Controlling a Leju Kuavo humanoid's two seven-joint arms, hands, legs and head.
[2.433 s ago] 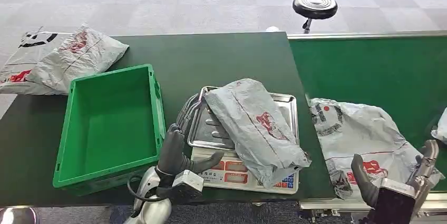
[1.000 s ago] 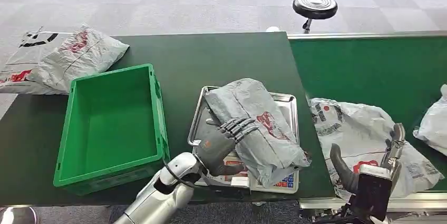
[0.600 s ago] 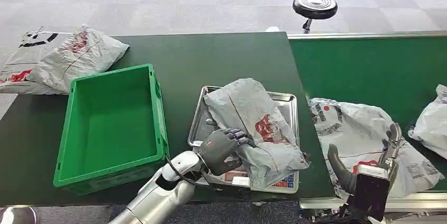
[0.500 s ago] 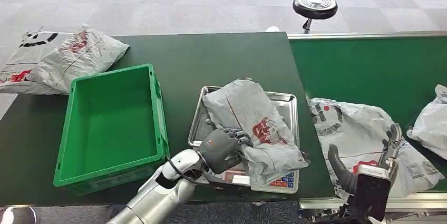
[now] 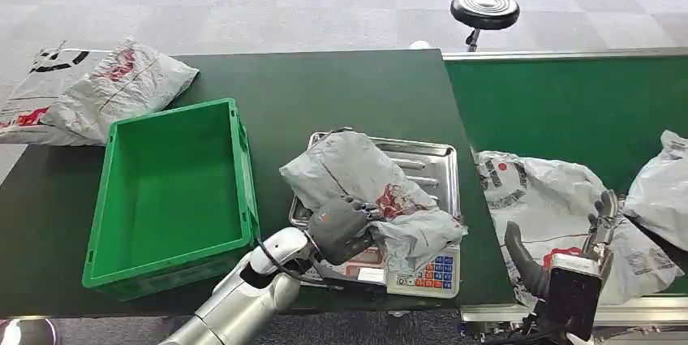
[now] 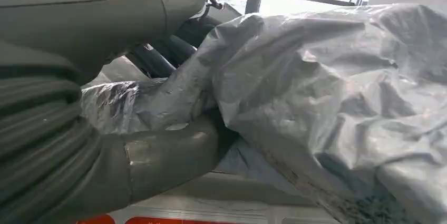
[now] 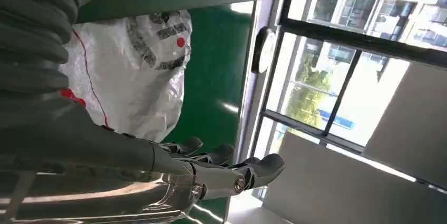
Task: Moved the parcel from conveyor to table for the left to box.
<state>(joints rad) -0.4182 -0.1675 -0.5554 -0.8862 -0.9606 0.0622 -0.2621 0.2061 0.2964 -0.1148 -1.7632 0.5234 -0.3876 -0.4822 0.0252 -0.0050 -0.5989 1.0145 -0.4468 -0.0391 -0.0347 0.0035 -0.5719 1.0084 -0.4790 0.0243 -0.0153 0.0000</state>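
Dark green table [image 5: 341, 89] meets a brighter green conveyor [image 5: 568, 101]. On the table, a green crate [image 5: 166, 191] sits beside a scale's metal tray [image 5: 434, 166]. Left hand [image 5: 341, 230] grips the grey parcel [image 5: 357, 178] there. Right hand [image 5: 568, 268] hovers with fingers spread, holding nothing.

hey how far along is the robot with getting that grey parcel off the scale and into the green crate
Done: the grey parcel sits on the scale tray on the table, off the conveyor. In hand: the left hand grips its near edge. The right hand hangs open over a white parcel. Left: the green crate is empty, so lifting and boxing remain.
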